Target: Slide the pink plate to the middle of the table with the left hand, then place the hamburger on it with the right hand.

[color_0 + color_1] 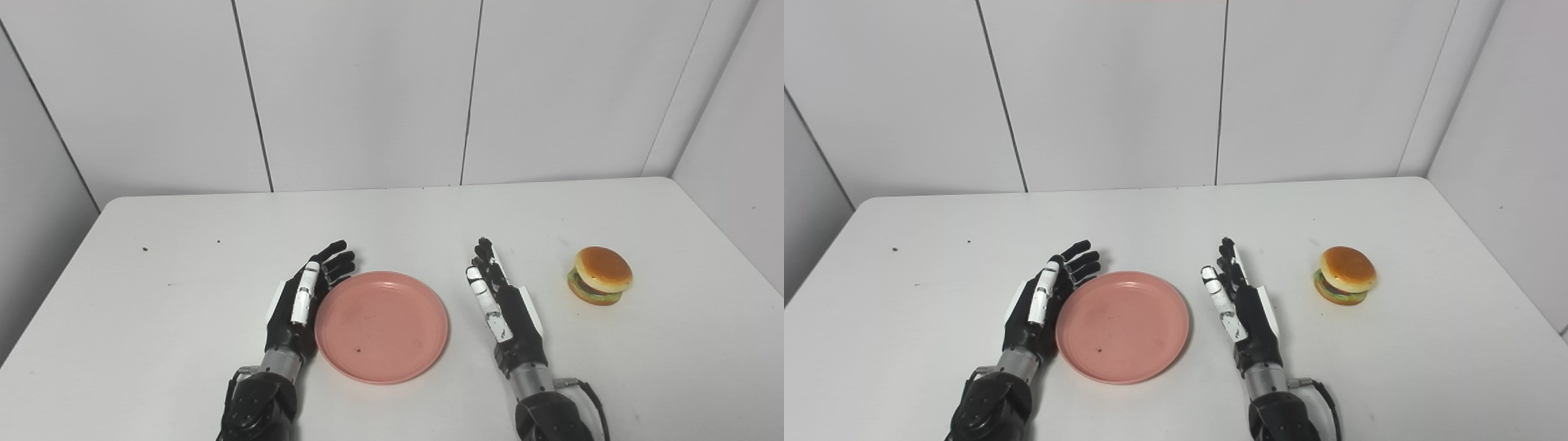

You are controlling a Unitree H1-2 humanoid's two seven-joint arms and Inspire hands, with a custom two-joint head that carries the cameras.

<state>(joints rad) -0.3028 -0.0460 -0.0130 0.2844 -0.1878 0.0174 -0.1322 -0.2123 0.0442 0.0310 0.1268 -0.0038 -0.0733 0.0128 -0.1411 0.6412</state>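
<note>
A round pink plate (pixel 381 326) lies flat on the white table (pixel 184 306), near the front and close to the middle. My left hand (pixel 303 300) stands on edge against the plate's left rim, fingers stretched out and apart, holding nothing. To the right of the plate my right hand (pixel 502 303) stands open, palm toward the plate, a short gap from its rim. The hamburger (pixel 600 275), with a tan bun and green lettuce, sits on the table to the right of my right hand, apart from it.
A few dark specks (pixel 145 249) dot the table's left part. White wall panels rise behind the table's far edge (pixel 392 187). A side wall runs close along the table's right edge (pixel 735 245).
</note>
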